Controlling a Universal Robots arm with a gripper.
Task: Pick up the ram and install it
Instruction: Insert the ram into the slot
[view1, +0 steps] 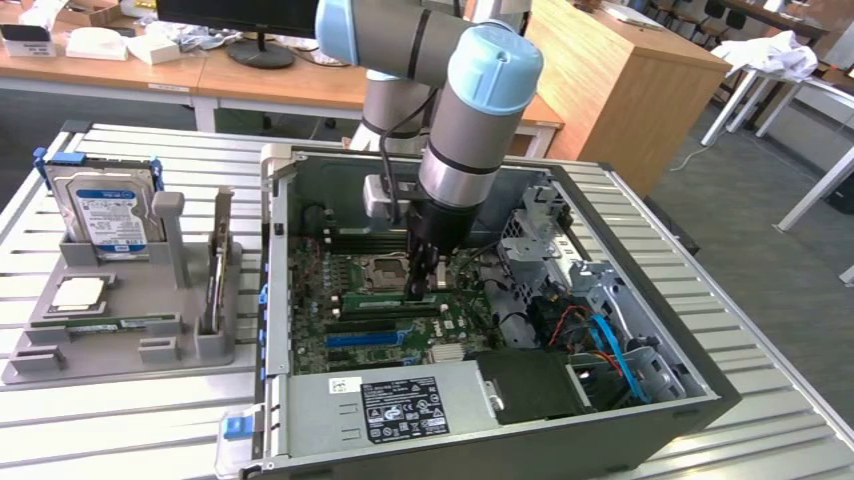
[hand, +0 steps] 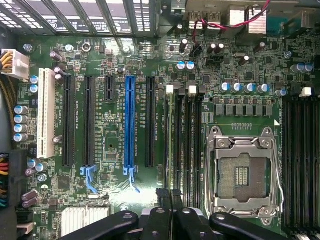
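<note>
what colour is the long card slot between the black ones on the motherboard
The slot is bright blue, best seen in the wrist view.

The gripper is hanging inside the open computer case, where free room is lying over the motherboard between the case wall and the drive cage. The power supply and blue cables are crowding the near side. The CPU socket frame is standing raised just beside the memory slots.
</note>
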